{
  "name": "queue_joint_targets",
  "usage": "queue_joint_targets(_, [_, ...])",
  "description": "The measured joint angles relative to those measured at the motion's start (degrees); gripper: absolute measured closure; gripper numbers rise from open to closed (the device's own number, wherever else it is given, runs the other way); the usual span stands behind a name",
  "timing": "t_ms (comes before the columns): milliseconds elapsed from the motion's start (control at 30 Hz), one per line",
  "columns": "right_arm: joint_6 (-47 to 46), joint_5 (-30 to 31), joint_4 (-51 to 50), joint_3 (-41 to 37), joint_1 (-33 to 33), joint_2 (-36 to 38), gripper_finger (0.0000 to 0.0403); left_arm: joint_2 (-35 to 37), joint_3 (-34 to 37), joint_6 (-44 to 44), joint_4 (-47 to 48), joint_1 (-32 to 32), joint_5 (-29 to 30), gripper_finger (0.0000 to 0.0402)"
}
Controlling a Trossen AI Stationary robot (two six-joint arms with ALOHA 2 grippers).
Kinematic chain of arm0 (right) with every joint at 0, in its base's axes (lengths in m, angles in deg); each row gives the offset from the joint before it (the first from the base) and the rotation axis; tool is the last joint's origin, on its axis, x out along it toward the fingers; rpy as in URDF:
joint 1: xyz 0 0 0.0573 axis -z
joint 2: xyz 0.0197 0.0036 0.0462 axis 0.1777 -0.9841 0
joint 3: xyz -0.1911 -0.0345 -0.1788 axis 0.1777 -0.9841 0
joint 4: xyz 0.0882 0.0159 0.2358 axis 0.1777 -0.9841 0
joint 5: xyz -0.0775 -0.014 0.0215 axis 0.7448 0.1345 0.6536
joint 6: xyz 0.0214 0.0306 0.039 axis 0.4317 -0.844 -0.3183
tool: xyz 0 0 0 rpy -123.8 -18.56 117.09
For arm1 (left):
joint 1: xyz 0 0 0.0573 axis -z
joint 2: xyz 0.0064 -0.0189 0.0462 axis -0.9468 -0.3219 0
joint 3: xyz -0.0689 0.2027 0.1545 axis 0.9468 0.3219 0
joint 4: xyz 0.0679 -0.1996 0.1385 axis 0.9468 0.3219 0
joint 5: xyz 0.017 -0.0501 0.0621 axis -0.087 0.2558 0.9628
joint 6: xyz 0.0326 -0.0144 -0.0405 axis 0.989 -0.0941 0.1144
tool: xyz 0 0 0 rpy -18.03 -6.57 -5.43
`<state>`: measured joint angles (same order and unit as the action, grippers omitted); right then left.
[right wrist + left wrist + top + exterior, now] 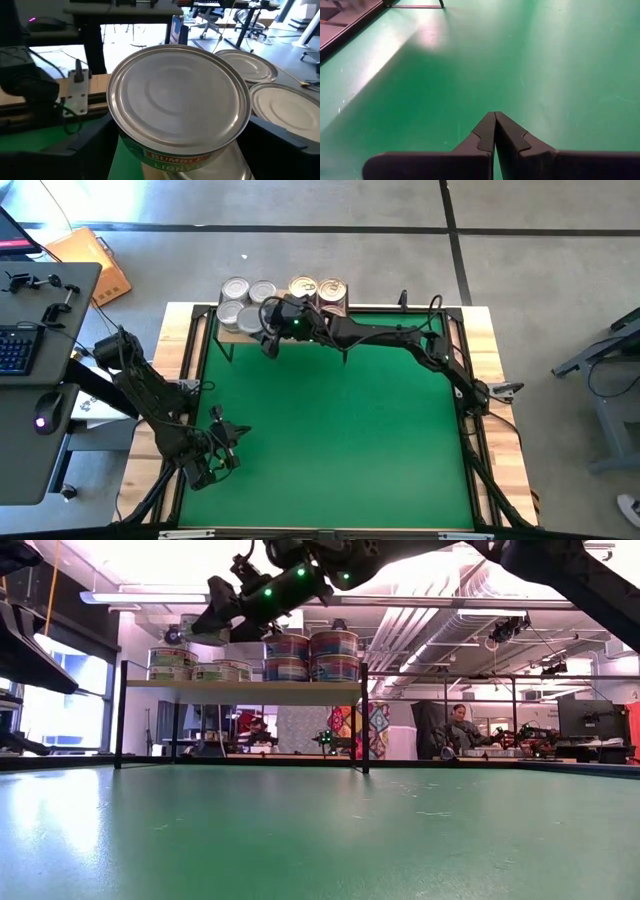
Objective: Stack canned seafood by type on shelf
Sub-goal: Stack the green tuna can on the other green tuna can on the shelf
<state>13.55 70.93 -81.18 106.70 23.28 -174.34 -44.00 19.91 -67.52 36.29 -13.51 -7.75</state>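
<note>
Silver-lidded tuna can (268,332) sits clamped in the right gripper (270,333) at the shelf (232,335), seemingly above the silver-lidded stack (195,664). Above the green mat (560,60), the left gripper (494,125) is closed, empty. The right wrist view shows the can's lid (177,92) between the fingers (280,137).

Green mat (340,430), keyboard (14,348), mouse (47,413), seated person (462,726)

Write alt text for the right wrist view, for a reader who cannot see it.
A short round metal can with a plain silver lid and green label fills the view, gripped between the right gripper's two dark fingers. Two more silver-lidded cans sit close behind it, with a wooden table edge and office furniture beyond.
</note>
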Motion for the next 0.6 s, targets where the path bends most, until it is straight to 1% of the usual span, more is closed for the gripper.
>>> queue_joint_targets(267, [2.3, -0.3, 1.2, -0.2, -0.4, 0.0, 0.0057, 0.0, 0.0, 0.0, 0.0, 0.0, -0.1, 0.0402])
queue_joint_targets(600, [1.3, -0.2, 2.3, -0.3, -1.5, -0.1, 0.0057, 0.0, 0.0, 0.0, 0.0, 0.0, -0.1, 0.0401])
